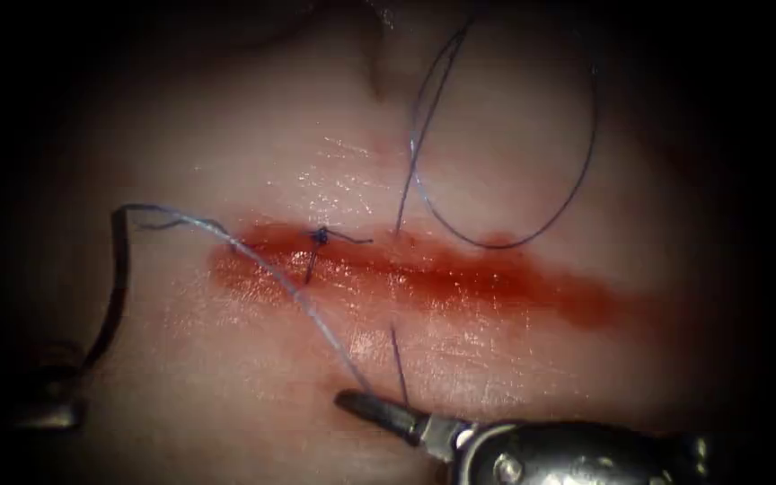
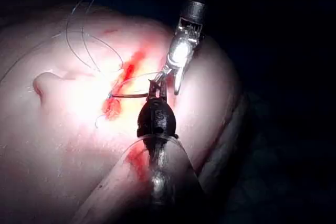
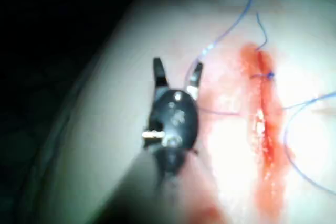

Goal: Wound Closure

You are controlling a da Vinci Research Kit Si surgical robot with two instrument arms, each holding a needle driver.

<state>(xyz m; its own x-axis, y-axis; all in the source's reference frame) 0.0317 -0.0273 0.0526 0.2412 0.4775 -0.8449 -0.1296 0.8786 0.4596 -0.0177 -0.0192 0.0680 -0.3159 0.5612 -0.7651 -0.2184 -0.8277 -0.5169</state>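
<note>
The right hand (image 1: 365, 406) lies flat below the cut (image 1: 424, 269), spread wide, holding nothing.

Apart from a mark like an "S" on the left gripper's dark body, no writing, label, brand, number or sign can be read in any of these views.
</note>
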